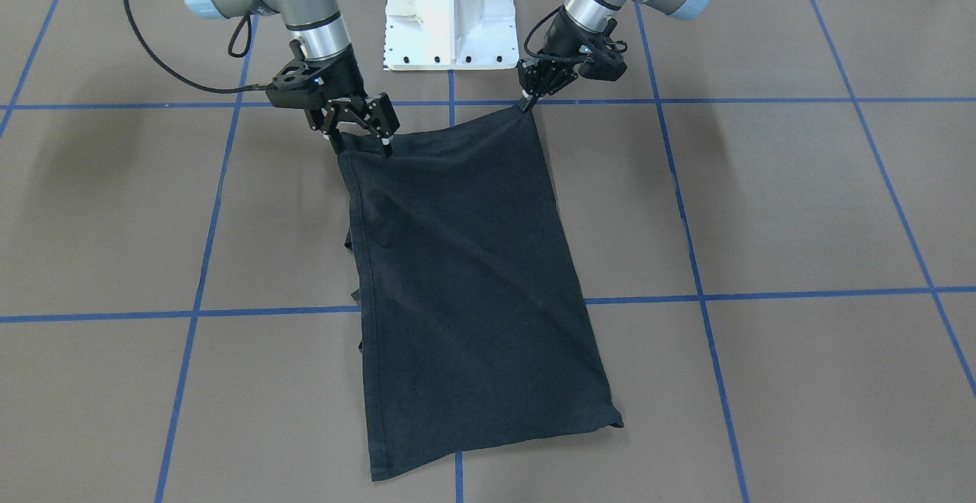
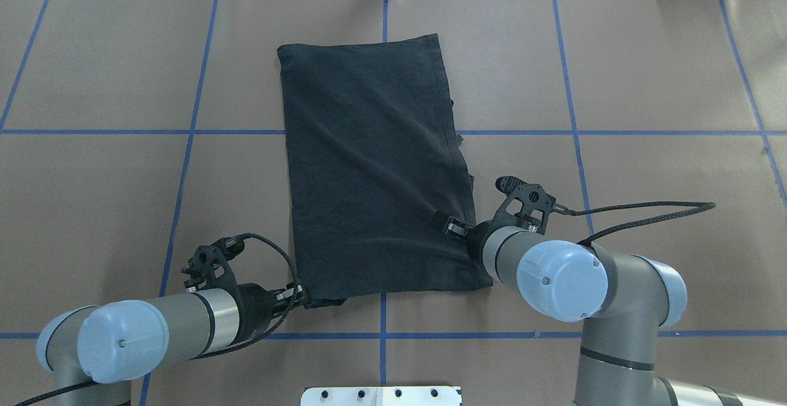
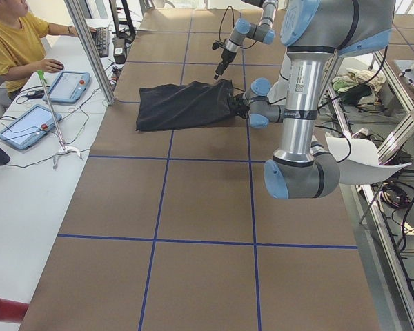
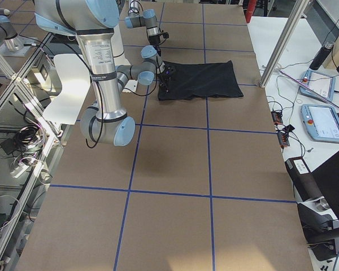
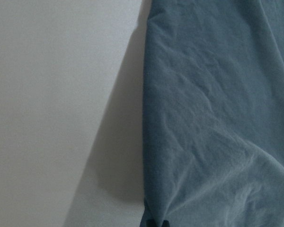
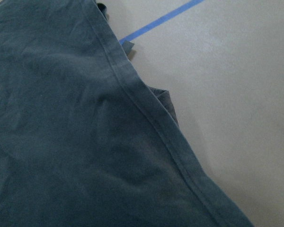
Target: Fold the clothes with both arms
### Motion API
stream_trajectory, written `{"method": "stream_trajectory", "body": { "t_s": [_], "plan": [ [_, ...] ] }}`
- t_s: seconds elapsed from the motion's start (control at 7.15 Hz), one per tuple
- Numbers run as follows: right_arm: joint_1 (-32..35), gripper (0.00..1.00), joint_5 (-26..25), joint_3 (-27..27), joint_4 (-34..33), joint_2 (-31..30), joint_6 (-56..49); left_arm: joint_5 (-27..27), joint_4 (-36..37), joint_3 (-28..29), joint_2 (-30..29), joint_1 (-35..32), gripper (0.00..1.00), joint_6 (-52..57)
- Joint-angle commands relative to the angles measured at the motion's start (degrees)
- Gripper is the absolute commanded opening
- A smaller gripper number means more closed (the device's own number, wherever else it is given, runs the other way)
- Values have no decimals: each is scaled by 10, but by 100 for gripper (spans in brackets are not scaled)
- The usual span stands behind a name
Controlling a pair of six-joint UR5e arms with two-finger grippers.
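Two tools (image 1: 358, 136) (image 1: 528, 103) low at T-shirt (image 1: 473, 274) edge

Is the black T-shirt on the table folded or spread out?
Folded. The T-shirt forms a narrow rectangle with no sleeves or print showing, and a lower layer peeks out along one long edge.

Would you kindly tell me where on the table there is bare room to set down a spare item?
The brown table is bare in the wide squares on both sides of the T-shirt. It is crowded near the white base, where the left gripper and right gripper sit at the shirt's near corners.
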Motion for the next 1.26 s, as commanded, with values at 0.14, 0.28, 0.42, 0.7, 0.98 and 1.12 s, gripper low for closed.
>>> {"method": "stream_trajectory", "body": {
  "t_s": [0.14,0.28,0.42,0.7,0.98,1.12],
  "plan": [
    [-25,93,-22,-14,-54,31,98,1,-1,0,1,0,0,-1],
    [-28,93,-36,-36,-54,47,106,1,0,0,1,0,0,0],
    [-28,92,-38,-63,-54,62,107,1,0,0,1,0,0,0],
    [-30,92,-37,-66,-55,61,106,1,0,0,1,0,0,0],
    [-36,92,-41,-67,-57,56,100,1,0,0,1,0,0,0],
    [-37,92,-41,-80,-56,59,99,1,0,0,1,0,0,0]
  ]
}}
